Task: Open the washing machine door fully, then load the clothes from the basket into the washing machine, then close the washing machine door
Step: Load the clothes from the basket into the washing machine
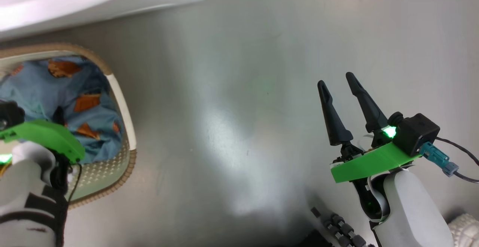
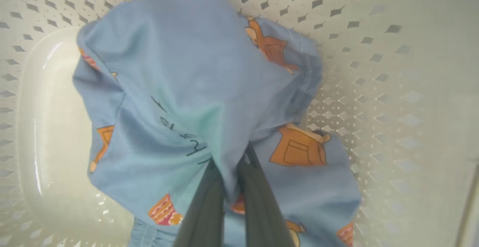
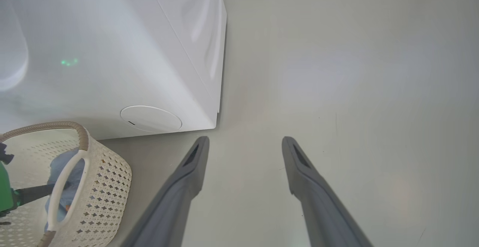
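Glossy grey floor (image 1: 239,108) carries the basket (image 1: 125,121), well left of the right gripper (image 1: 336,80); washing machine (image 1: 75,0) stands beyond basket.

The clothes (image 2: 194,75) are light blue, printed with orange-brown cartoon bears and small dark script, with a pale green tint in one spot. The basket (image 3: 108,187) is cream, its walls patterned with diamond-shaped holes, its rim brown and woven-looking. The machine (image 3: 112,52) is plain white. The floor (image 1: 239,108) is glossy grey. The left gripper (image 2: 228,157) and right gripper (image 1: 335,79) are dark, on bright green brackets (image 1: 370,162).
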